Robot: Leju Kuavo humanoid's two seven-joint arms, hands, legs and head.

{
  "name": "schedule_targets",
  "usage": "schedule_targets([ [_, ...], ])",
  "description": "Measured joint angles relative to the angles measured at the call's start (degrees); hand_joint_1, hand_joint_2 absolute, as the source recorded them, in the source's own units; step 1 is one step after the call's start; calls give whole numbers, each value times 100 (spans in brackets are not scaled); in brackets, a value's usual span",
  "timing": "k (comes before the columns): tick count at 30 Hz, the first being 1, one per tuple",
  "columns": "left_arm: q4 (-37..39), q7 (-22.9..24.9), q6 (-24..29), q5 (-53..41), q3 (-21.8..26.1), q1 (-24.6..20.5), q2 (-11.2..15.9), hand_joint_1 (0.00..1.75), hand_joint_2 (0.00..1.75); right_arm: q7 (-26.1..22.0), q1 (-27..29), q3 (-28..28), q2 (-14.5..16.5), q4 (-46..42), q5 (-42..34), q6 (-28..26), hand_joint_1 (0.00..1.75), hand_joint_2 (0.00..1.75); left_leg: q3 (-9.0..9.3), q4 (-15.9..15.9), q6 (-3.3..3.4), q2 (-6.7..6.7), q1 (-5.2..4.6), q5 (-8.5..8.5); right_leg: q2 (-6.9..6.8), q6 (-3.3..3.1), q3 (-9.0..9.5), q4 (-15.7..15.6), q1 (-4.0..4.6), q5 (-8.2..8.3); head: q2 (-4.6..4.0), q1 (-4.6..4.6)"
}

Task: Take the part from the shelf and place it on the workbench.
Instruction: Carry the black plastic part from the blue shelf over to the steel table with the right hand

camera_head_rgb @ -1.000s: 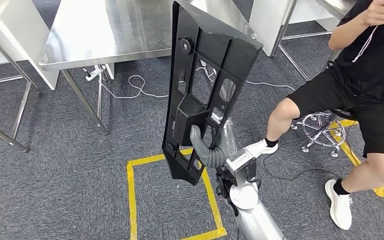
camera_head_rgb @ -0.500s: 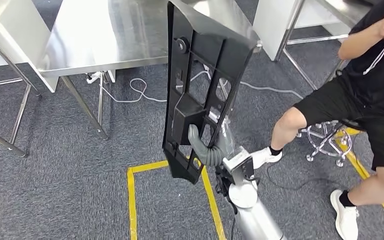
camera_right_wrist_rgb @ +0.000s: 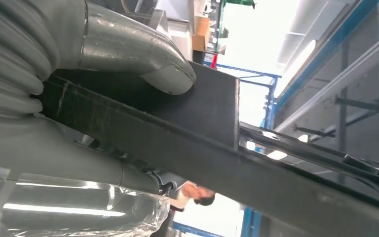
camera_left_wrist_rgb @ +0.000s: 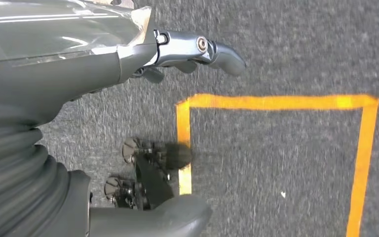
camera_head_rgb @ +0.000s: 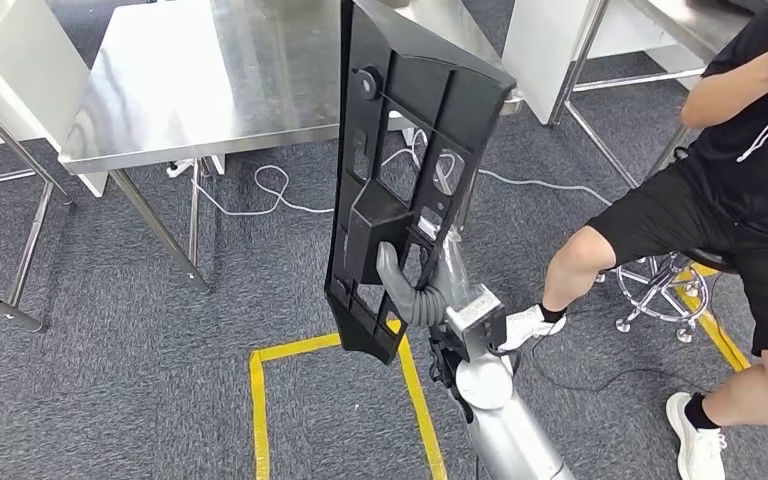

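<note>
A long black plastic part [camera_head_rgb: 400,130] with cut-outs stands nearly upright in mid-air, its top edge overlapping the steel workbench [camera_head_rgb: 210,80] behind it. My right hand [camera_head_rgb: 410,295] grips the part at a boxy section in its lower half. Close up in the right wrist view, my grey thumb and fingers [camera_right_wrist_rgb: 143,59] wrap a black rib of the part [camera_right_wrist_rgb: 202,138]. My left hand [camera_left_wrist_rgb: 79,79] hangs over the grey carpet and holds nothing, fingers apart.
A person [camera_head_rgb: 740,170] in black sits on a wheeled stool [camera_head_rgb: 660,290] at the right, close to my right arm. A yellow tape square [camera_head_rgb: 260,400] marks the carpet below. Cables [camera_head_rgb: 270,190] lie under the workbench. More steel frames [camera_head_rgb: 20,240] stand at left.
The whole picture has shifted, so the camera has moved; the workbench sits a little lower and further left. My right hand still holds the part upright. The person's raised arm has moved.
</note>
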Motion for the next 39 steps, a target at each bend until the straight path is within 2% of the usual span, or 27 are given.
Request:
schedule_targets([
  [2, -1, -11, 11, 18, 9, 16, -5, 0, 175, 1, -5, 9, 10, 12, 1, -2, 175, 175, 183, -132, 58, -12, 20, 55, 0, 79, 45, 93, 21, -5, 1, 1],
  [4, -1, -15, 17, 27, 26, 17, -14, 0, 175, -2, -34, 16, 11, 24, 1, -5, 175, 175, 365, -206, 86, -12, 63, 98, -2, 103, -135, 463, 23, -115, 1, 11],
  [6, -1, -15, 24, 32, 39, 16, -26, 0, 175, -3, -52, 20, 10, 42, -1, -9, 175, 175, 411, -222, 94, -16, 77, 66, -3, 82, -607, 1159, -2, -334, 0, 17],
  [8, 1, -14, 37, 33, 52, 36, -42, 0, 175, -2, -38, 20, 7, 75, 0, -11, 175, 175, 456, -221, 79, -33, 90, -1, -5, 120, -1049, 1604, -33, -541, 0, 18],
  [9, 1, -13, 43, 32, 58, 48, -50, 0, 175, -1, -32, 20, 6, 97, 1, -11, 175, 175, 499, -219, 61, -44, 99, -45, -6, 184, -1133, 1546, -53, -526, 0, 20],
  [10, 2, -13, 49, 25, 63, 60, -59, 0, 175, -1, -30, 20, 6, 118, 3, -11, 175, 175, 557, -217, 38, -55, 110, -92, -9, 267, -1121, 1313, -76, -400, 0, 20],
  [12, 2, -8, 55, -17, 67, 81, -69, 0, 175, -2, -27, 21, 7, 153, 13, -20, 175, 175, 676, -199, -26, -73, 118, -210, -37, 408, -946, 563, -123, 98, 0, 22],
  [14, 2, 11, 59, -94, 64, 100, -66, 0, 175, -2, -9, 19, 9, 177, 27, -39, 175, 175, 750, -183, -105, -76, 101, -346, -91, 352, -813, 127, -131, 380, 0, 17],
  [16, 4, 48, 65, -182, 50, 107, -61, 0, 175, -6, 39, -1, 13, 178, 42, -73, 175, 175, 806, -127, -183, -69, 100, -407, -94, 176, -741, 79, -141, 419, 0, 8],
  [18, 6, 96, 77, -256, 22, 94, -58, 0, 175, -28, 118, -44, 20, 156, 74, -102, 175, 175, 812, 70, -245, -46, 136, -442, -64, 59, -614, 55, -166, 452, 0, 6],
  [19, 6, 120, 83, -278, 7, 83, -55, 0, 175, -49, 155, -66, 22, 146, 94, -108, 175, 175, 726, 270, -273, -33, 151, -493, -60, 14, -538, 52, -168, 433, 0, 3],
  [20, 6, 136, 90, -292, -6, 77, -54, 0, 175, -69, 195, -85, 25, 138, 109, -110, 175, 175, 548, 576, -302, -19, 163, -583, -60, -18, -496, 47, -163, 400, 0, 3],
  [22, 6, 156, 96, -298, -19, 84, -54, 0, 175, -98, 280, -113, 25, 135, 122, -112, 175, 175, 62, 1226, -353, -7, 173, -861, -46, -54, -437, 49, -152, 325, 0, 2],
  [23, 6, 159, 100, -298, -22, 92, -54, 0, 175, -102, 329, -122, 25, 135, 123, -112, 175, 175, -145, 1411, -368, -5, 178, -984, -33, -54, -398, 50, -147, 279, 0, 0],
  [24, 6, 161, 104, -298, -24, 97, -54, 0, 175, -104, 370, -130, 25, 135, 123, -112, 175, 175, -267, 1419, -369, -3, 183, -1014, -20, -49, -345, 51, -145, 229, 0, 0],
  [25, 6, 161, 108, -298, -25, 100, -53, 0, 175, -104, 400, -137, 25, 135, 123, -112, 175, 175, -303, 1255, -358, -1, 186, -917, -9, -38, -278, 50, -144, 174, 0, -1],
  [26, 6, 161, 111, -298, -26, 103, -50, 0, 175, -106, 416, -142, 25, 135, 123, -112, 175, 175, -261, 943, -333, 1, 186, -680, -4, -25, -202, 47, -144, 113, 0, -1],
  [27, 7, 161, 116, -300, -26, 109, -46, 0, 175, -109, 423, -147, 24, 136, 123, -112, 175, 175, -184, 593, -297, 5, 183, -335, -1, -9, -143, 42, -143, 54, 0, 2],
  [28, 9, 162, 122, -302, -27, 117, -39, 0, 175, -114, 427, -152, 23, 139, 123, -112, 175, 175, -132, 329, -260, 15, 163, -74, 5, 18, -79, 37, -136, -2, 0, 3],
  [29, 12, 165, 132, -305, -27, 124, -30, 0, 175, -122, 428, -157, 24, 142, 123, -111, 175, 175, -91, 154, -214, 13, 136, 118, 12, 56, -33, 20, -128, -55, 0, 3],
  [30, 15, 168, 148, -308, -27, 131, -23, 0, 175, -134, 430, -163, 24, 146, 122, -111, 175, 175, -87, 80, -164, 9, 108, 194, 18, 100, 17, 27, -111, -79, 0, 3],
  [32, 18, 175, 173, -309, -27, 133, -15, 0, 175, -165, 422, -177, 24, 152, 119, -106, 175, 175, 9, 18, -56, -24, 79, 149, 24, 190, 96, 77, -77, -87, 0, 2],
  [34, 20, 179, 184, -298, -26, 126, -22, 0, 175, -189, 386, -184, 22, 159, 111, -102, 175, 175, 211, -58, 30, -36, 84, 102, 16, 224, 44, 341, -64, -109, 0, 3],
  [36, 21, 181, 188, -286, -25, 117, -24, 0, 175, -198, 336, -184, 22, 178, 104, -101, 175, 175, 351, -90, 76, -41, 77, 22, 8, 212, -299, 910, -67, -256, 0, 11],
  [37, 23, 183, 192, -281, -24, 116, -24, 0, 175, -199, 320, -184, 20, 197, 104, -101, 175, 175, 392, -87, 92, -52, 68, -24, 8, 200, -556, 1223, -65, -368, 0, 15],
  [38, 28, 186, 198, -277, -22, 120, -24, 0, 175, -198, 317, -184, 15, 225, 104, -101, 175, 175, 437, -86, 100, -62, 54, -77, 7, 194, -784, 1439, -64, -452, 0, 20],
  [39, 33, 189, 208, -273, -20, 125, -27, 0, 175, -198, 317, -184, 10, 256, 103, -101, 175, 175, 495, -85, 104, -76, 37, -135, 7, 202, -936, 1487, -62, -467, 0, 19],
])
